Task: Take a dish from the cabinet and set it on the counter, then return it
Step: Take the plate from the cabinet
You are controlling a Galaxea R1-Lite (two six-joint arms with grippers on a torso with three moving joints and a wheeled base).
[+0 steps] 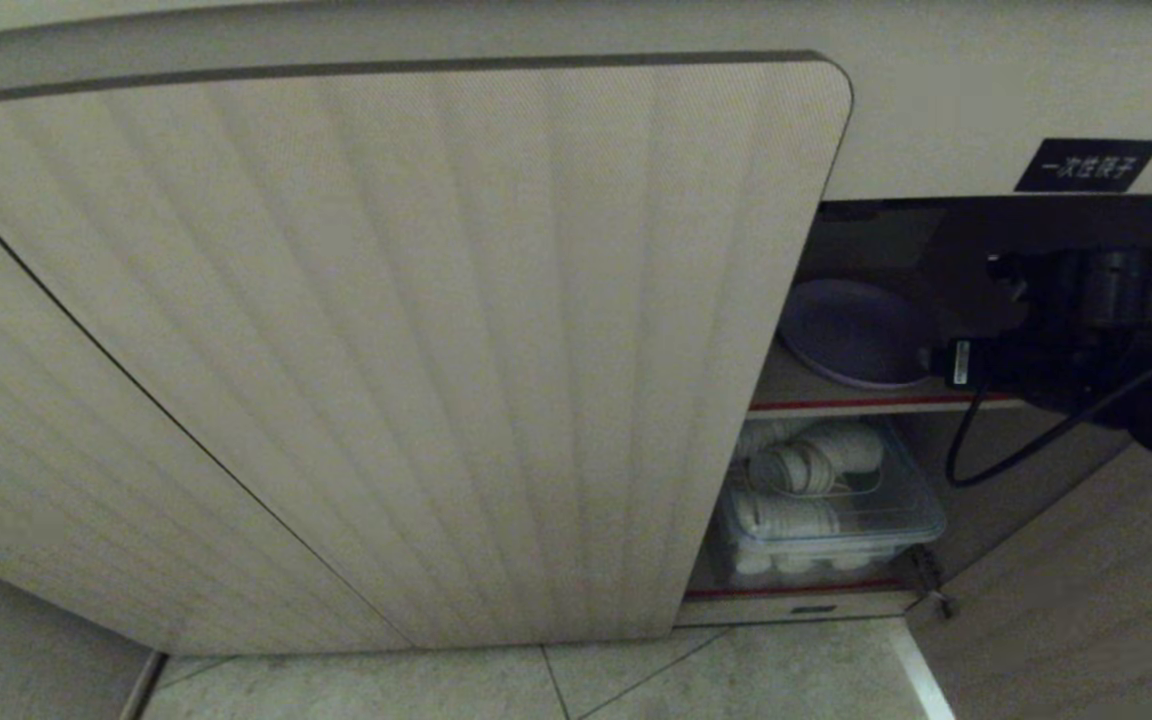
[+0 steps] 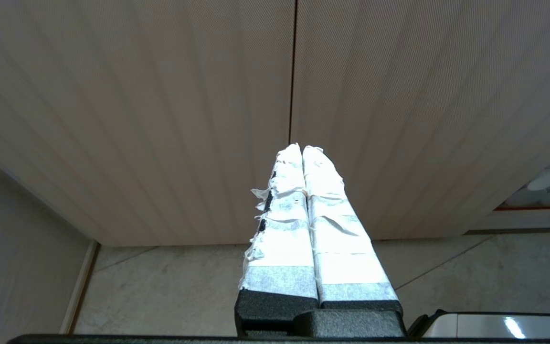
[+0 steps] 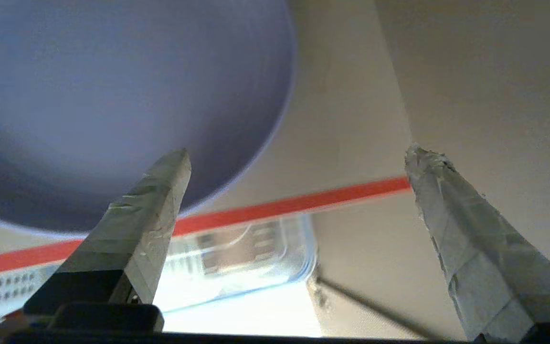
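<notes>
Head view: the right arm reaches level into the open side of the cabinet point(image 1: 386, 350), its right gripper point(image 3: 299, 157) at the upper shelf point(image 1: 876, 404) with its two taped fingers point(image 3: 153, 210) spread wide apart and clamped on nothing. One lavender dish point(image 1: 856, 330) lies flat on that red-edged shelf, just ahead of the fingertips and towards one finger; I cannot tell whether that finger touches its rim. Below the gripper, on the lower shelf, one clear plastic bin point(image 1: 836, 520) holds stacked white bowls, too blurred to count. Above the gripper sits one black label point(image 1: 1086, 165). The left gripper point(image 2: 302, 148) hangs parked before the closed ribbed doors, fingers pressed together.
</notes>
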